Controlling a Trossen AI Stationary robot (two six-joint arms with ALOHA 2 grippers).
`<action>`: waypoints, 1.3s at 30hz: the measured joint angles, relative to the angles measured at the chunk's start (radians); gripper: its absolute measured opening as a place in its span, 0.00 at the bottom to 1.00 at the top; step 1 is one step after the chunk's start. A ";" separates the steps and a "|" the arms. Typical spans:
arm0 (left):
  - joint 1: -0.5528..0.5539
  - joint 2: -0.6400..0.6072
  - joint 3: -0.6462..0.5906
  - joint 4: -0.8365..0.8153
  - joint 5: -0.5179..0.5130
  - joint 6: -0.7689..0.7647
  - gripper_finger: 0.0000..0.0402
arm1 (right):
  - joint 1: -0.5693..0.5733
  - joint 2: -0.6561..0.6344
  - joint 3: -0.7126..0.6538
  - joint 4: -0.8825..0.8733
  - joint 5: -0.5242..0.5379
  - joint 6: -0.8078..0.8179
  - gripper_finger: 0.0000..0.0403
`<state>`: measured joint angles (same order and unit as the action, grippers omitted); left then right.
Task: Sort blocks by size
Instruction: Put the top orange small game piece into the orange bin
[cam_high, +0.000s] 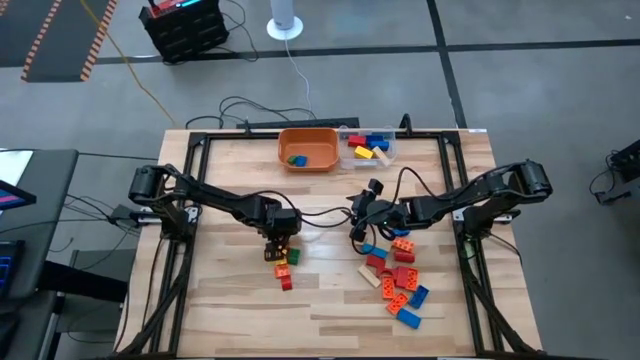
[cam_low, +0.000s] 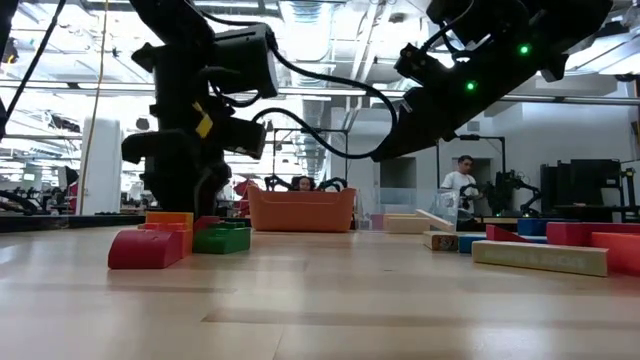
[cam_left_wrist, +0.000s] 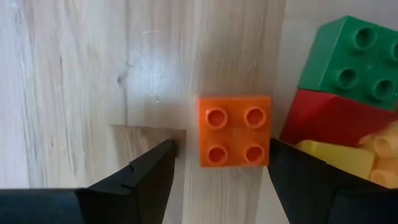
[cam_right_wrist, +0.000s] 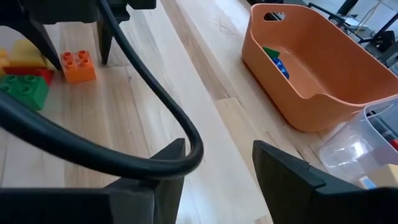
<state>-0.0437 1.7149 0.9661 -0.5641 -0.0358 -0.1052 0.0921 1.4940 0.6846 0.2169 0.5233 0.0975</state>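
Straddling a small orange block (cam_left_wrist: 235, 130), the left pincer (cam_left_wrist: 217, 174) stands spread, one dark finger on each side of the brick. The finger on the pile side appears to touch the block's edge or nearly so; the other stands apart from it, and the brick still lies flat on the table (cam_high: 230, 300). That block is a square plastic piece with four round studs on top. Just beside it lie a green studded block (cam_left_wrist: 354, 59), a red one (cam_left_wrist: 329, 118) under it and a yellow one (cam_left_wrist: 336, 158), packed close together, so room is tight on that side and bare wood lies open on the other.

The right pincer (cam_right_wrist: 214, 165) hangs above the table's middle, its fingers spread with nothing between them, a thick black cable (cam_right_wrist: 124, 149) crossing in front of them.

In the high view a larger scatter of blocks (cam_high: 400, 280), red, orange, blue and one tan, lies under and in front of the right arm. At the table's far edge sit a smooth orange bowl (cam_high: 308, 147), holding a green and a blue piece, and beside it a clear plastic container (cam_high: 368, 147) with yellow, red and blue pieces. The table is pale, grained wood framed by dark rails.
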 joint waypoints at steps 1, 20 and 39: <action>0.000 0.000 0.000 0.000 -0.001 0.007 0.60 | 0.000 0.000 0.000 0.000 0.000 0.000 0.54; 0.005 -0.009 -0.047 0.142 -0.002 0.104 0.34 | 0.000 0.000 0.000 0.000 0.000 0.000 0.54; 0.495 -0.160 -0.015 0.312 -0.022 0.348 0.33 | 0.000 0.000 0.000 0.003 0.000 -0.015 0.54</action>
<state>0.4510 1.5553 0.9509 -0.2521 -0.0578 0.2428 0.0921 1.4940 0.6846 0.2196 0.5232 0.0822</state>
